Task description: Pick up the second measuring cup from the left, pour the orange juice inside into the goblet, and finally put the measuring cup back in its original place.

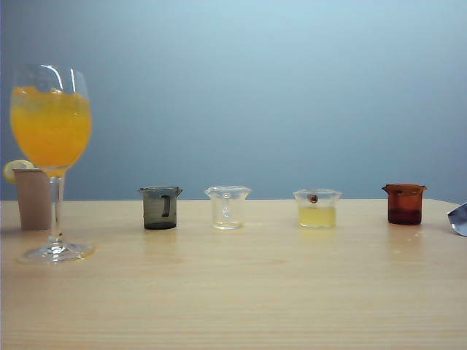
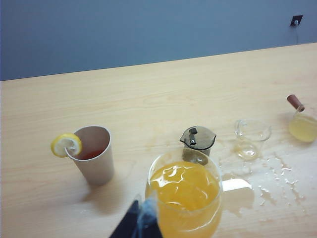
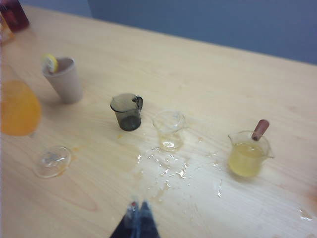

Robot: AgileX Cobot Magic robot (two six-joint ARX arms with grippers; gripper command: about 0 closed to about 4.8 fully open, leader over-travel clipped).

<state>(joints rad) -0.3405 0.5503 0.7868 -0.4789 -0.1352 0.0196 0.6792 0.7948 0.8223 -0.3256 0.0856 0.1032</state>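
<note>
The second measuring cup stands upright on the table, clear and holding no orange liquid, second in the row of small cups; it also shows as cup and cup. The orange juice fills the bowl of the goblet at far left. My left gripper hovers beside the goblet's rim, fingers pressed together, holding nothing. My right gripper is shut and empty above the wet table, short of the cup.
A smoky grey cup stands left of the clear cup. A cup of pale yellow liquid and a brown cup stand to its right. A beige cup with a lemon slice is behind the goblet. Spilled drops lie on the table.
</note>
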